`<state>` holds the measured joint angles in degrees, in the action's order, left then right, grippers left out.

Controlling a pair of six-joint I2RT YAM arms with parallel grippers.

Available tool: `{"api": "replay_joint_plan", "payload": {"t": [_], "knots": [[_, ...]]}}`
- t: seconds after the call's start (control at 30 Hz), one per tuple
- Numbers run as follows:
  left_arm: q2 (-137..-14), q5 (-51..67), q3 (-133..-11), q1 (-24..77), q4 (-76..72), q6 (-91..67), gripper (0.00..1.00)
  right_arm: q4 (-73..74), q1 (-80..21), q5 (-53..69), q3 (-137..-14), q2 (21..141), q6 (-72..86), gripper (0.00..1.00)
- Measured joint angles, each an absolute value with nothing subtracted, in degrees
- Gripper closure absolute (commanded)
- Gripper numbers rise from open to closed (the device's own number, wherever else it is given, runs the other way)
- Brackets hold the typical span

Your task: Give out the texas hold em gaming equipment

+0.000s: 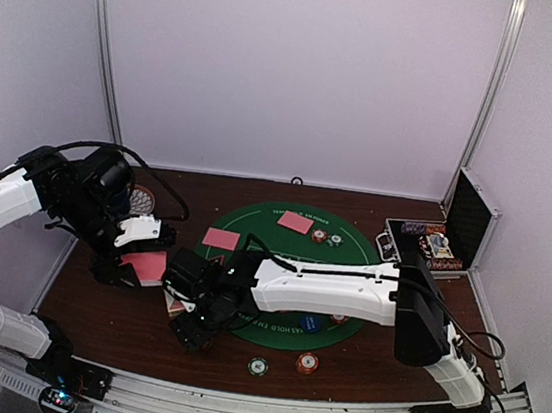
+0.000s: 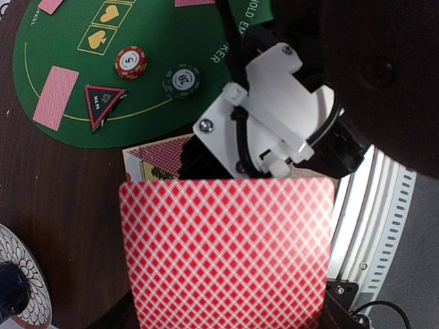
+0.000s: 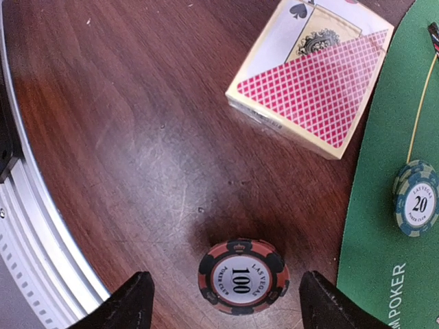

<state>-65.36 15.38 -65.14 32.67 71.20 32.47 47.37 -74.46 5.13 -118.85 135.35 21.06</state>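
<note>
The right arm (image 1: 326, 288) lies across the green felt mat (image 1: 277, 242) and covers much of its printing, so only "HOLD EM" and "POKER" can be read in the wrist views. The left gripper (image 1: 127, 269) is clenched on pink-backed cards (image 2: 226, 253) just off the mat's left edge. The top card fills the lower left wrist view and hides the fingers, and how many cards lie under it cannot be told. A cream card box (image 3: 312, 75), cut off at the frame's top, lies just off the mat's near-left rim. The right gripper (image 3: 230, 301) hangs released beside that rim, its fingers apart on either side of a red-and-black chip (image 3: 241, 275) without touching it. That chip reads "100" and "LAS VEGAS". A green chip (image 2: 182, 80) marked "20" sits just inside the mat's edge, with a red-orange chip (image 2: 130, 62) marked "5" beside it. The triangle marker (image 2: 103, 103) carries lettering too small to read. The mat lies on a dark wood table (image 1: 110, 327), with pale walls (image 1: 293, 68) behind it.
</note>
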Motion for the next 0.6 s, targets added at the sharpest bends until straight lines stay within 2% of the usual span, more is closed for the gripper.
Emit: {"api": "replay_joint_plan", "payload": {"t": [0.6], "knots": [[-65.36, 15.68, -65.14, 32.6, 71.53, 32.47, 1.0, 48.64, -74.46, 3.97, -120.9, 138.41, 19.92, 0.39]]}}
